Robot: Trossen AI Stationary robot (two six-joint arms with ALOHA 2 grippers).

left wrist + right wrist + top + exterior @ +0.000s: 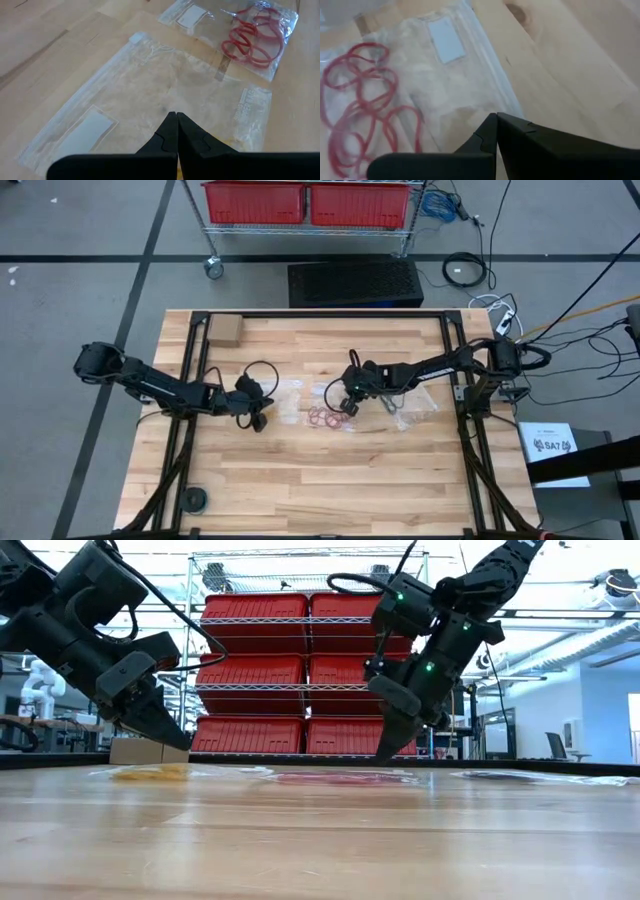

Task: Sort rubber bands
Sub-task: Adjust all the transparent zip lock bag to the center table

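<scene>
Red rubber bands [328, 419] lie in a clear plastic bag [445, 85] at the table's middle. Tan-yellow bands [150, 772] lie in a heap to their left, and dark bands [500, 776] show to their right inside another clear bag [408, 412]. My right gripper [496, 116] is shut, slants down and hovers just right of the red bands [365, 100]. My left gripper [176, 116] is shut and hangs a little above a clear bag [150, 85], left of the red bands [252, 37]. In the low view both fingertips stand clear of the table.
A small cardboard box [224, 330] sits at the table's far left. A black round object [194, 500] lies near the front left corner. Beyond the far edge stand a wire rack with red bins [305, 202] and a black case [355, 283]. Bare wood spans the table's near half.
</scene>
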